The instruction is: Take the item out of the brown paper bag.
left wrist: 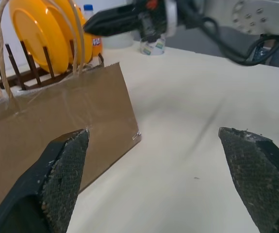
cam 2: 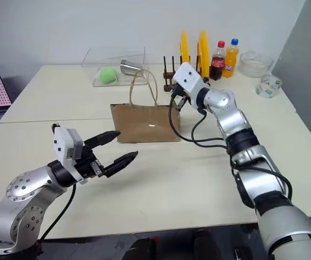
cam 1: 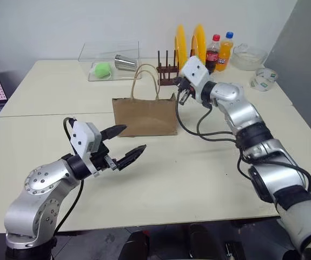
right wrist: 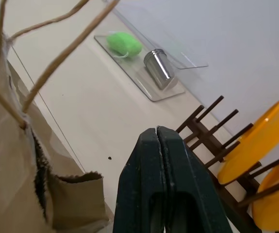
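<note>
The brown paper bag (cam 1: 144,116) stands upright in the middle of the table, its two cord handles (cam 1: 147,76) rising from the mouth. The item is hidden. My right gripper (cam 1: 181,97) is at the bag's top right corner, beside the mouth edge (right wrist: 78,177). Its fingers (right wrist: 144,160) are pressed shut with nothing visible between them. My left gripper (cam 1: 134,138) hangs in front of the bag and a little to its left, apart from it. It is wide open and empty, its fingers (left wrist: 64,170) pointing toward the bag's lower front.
Behind the bag a wooden dish rack (cam 1: 167,70) holds yellow plates (cam 1: 190,43). Beside it stand a cola bottle (cam 1: 213,53) and an orange soda bottle (cam 1: 225,50). A clear tray (cam 1: 109,76) carries a green ball (cam 1: 102,69) and a metal cup (cam 1: 125,63). A glass bowl (cam 1: 248,57) and tape roll (cam 1: 263,79) sit far right.
</note>
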Robot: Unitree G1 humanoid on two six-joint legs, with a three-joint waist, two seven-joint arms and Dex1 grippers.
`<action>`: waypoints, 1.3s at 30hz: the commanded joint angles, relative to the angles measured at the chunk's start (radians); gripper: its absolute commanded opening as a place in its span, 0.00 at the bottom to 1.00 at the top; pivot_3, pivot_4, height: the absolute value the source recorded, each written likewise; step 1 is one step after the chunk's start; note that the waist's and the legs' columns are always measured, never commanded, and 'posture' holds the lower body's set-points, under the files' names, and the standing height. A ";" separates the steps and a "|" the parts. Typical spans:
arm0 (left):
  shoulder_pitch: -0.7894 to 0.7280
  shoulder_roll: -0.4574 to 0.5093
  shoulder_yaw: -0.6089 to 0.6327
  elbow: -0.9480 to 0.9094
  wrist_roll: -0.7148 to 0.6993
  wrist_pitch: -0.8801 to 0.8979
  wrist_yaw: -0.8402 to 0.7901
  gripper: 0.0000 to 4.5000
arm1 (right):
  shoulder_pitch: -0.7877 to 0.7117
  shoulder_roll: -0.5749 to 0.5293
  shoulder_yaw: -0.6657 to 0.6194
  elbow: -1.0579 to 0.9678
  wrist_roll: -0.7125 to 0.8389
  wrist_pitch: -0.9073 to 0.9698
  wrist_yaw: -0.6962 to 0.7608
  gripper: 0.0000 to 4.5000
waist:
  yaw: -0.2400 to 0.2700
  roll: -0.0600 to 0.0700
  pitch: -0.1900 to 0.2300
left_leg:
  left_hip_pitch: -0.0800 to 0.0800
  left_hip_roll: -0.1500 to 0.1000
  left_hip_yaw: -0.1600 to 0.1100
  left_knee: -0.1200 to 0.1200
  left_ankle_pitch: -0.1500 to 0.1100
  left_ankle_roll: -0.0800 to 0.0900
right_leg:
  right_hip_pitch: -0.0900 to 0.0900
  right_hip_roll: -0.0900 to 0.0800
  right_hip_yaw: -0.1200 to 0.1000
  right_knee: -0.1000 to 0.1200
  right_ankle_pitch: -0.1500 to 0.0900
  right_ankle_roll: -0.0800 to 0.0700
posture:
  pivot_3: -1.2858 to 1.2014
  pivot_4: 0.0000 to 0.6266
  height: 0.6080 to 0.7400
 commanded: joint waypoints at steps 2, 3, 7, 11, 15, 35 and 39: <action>0.027 0.025 -0.004 -0.002 0.013 -0.066 -0.020 1.00 | -0.050 0.027 -0.025 0.094 -0.002 -0.099 0.117 0.01 | 0.000 0.000 0.000 | 0.000 0.000 0.000 0.000 0.000 0.000 | 0.000 0.000 0.000 0.000 0.000 0.000 | 0.52 0.24 1.00; 0.033 0.030 -0.004 0.000 0.011 -0.071 -0.025 1.00 | -0.043 0.027 -0.026 0.086 0.005 -0.106 0.165 0.01 | 0.000 0.000 0.000 | 0.000 0.000 0.000 0.000 0.000 0.000 | 0.000 0.000 0.000 0.000 0.000 0.000 | 0.52 0.24 1.00; 0.060 0.059 -0.008 0.005 0.014 -0.094 -0.051 1.00 | 0.039 -0.003 -0.009 -0.043 0.035 -0.086 0.397 0.01 | 0.002 0.001 0.000 | 0.000 0.000 -0.001 0.000 -0.001 0.001 | 0.000 0.000 -0.001 0.000 0.000 0.000 | 0.52 0.24 1.00; 0.104 0.109 0.005 0.008 0.019 -0.125 -0.106 1.00 | 0.141 -0.041 0.004 -0.246 0.070 0.005 0.542 0.01 | 0.003 0.001 0.000 | 0.000 0.000 -0.001 0.000 -0.001 0.003 | 0.000 0.000 0.000 0.000 0.000 0.000 | 0.52 0.24 1.00; 0.189 0.186 0.077 0.000 -0.009 -0.137 -0.182 1.00 | 0.253 -0.080 0.037 -0.483 0.092 0.124 0.631 0.01 | 0.004 0.001 0.001 | 0.000 0.000 -0.002 0.000 -0.002 0.004 | 0.000 0.000 -0.001 0.000 0.000 0.000 | 0.52 0.24 1.00; -0.040 0.310 -0.105 0.329 0.215 -0.625 -0.487 1.00 | 0.725 -0.227 -0.049 -1.316 0.253 0.504 0.505 0.51 | 0.030 0.003 0.002 | -0.001 0.002 -0.002 -0.001 -0.002 0.004 | 0.000 0.002 -0.003 -0.002 0.000 -0.001 | 0.52 0.24 1.00; -0.110 0.321 -0.181 0.477 0.264 -0.849 -0.596 1.00 | 0.913 -0.312 -0.115 -1.557 0.321 0.655 0.429 0.82 | 0.032 0.003 0.002 | -0.002 0.002 -0.002 -0.001 -0.002 0.004 | 0.000 0.002 -0.003 -0.003 0.000 -0.001 | 0.52 0.24 1.00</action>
